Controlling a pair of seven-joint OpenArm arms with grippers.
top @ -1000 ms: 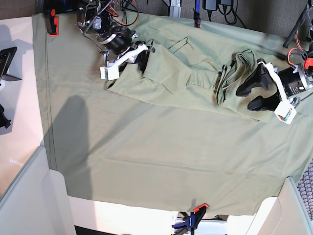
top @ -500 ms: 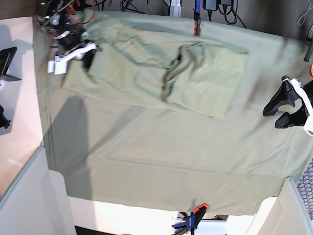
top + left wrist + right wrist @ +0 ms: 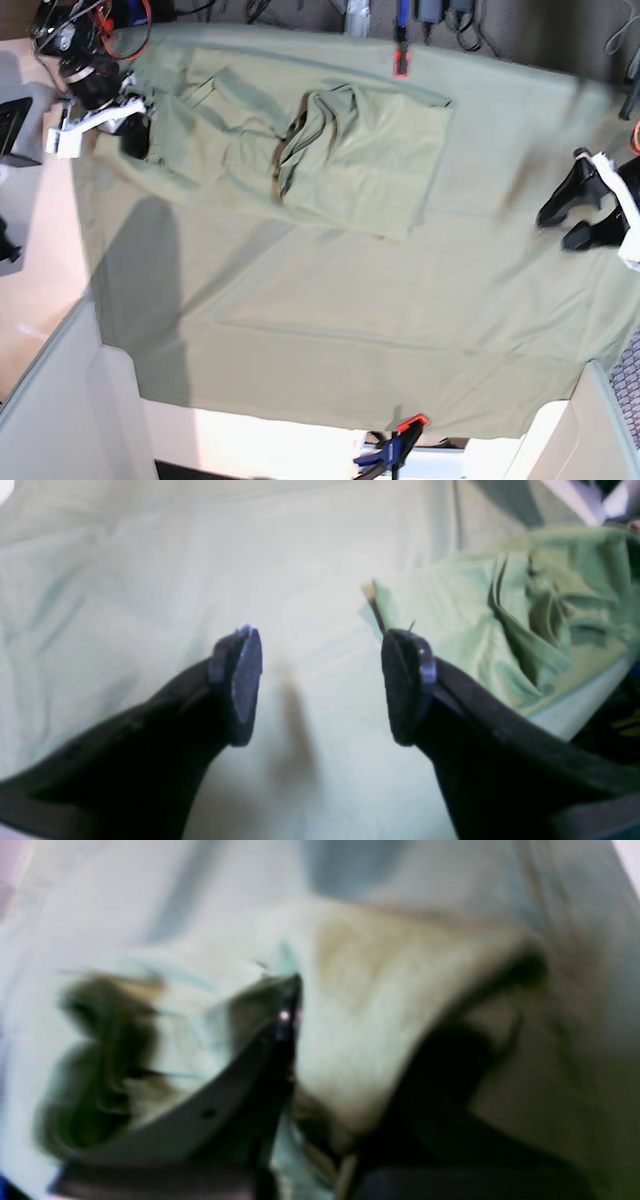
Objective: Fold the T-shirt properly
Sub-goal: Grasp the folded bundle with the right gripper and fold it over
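Observation:
The pale green T-shirt (image 3: 350,150) lies crumpled across the back of the tablecloth (image 3: 350,330), with loose folds bunched in the middle. My right gripper (image 3: 138,135) is at the back left corner, shut on the T-shirt's left edge. In the blurred right wrist view, cloth (image 3: 380,1005) is drawn between the fingers (image 3: 240,1080). My left gripper (image 3: 556,226) is open and empty at the far right, well apart from the shirt. In the left wrist view this gripper (image 3: 325,680) hovers over bare tablecloth, with the T-shirt (image 3: 480,615) beyond its right finger.
An orange clamp (image 3: 400,62) holds the tablecloth at the back edge and another clamp (image 3: 395,448) at the front edge. A black device (image 3: 14,128) sits off the left edge. Grey panels stand at the front left (image 3: 60,400) and the front right corner (image 3: 600,430).
My right gripper has pulled the T-shirt steadily left, towards the table's back left corner. My left gripper drew back to the right and now barely moves.

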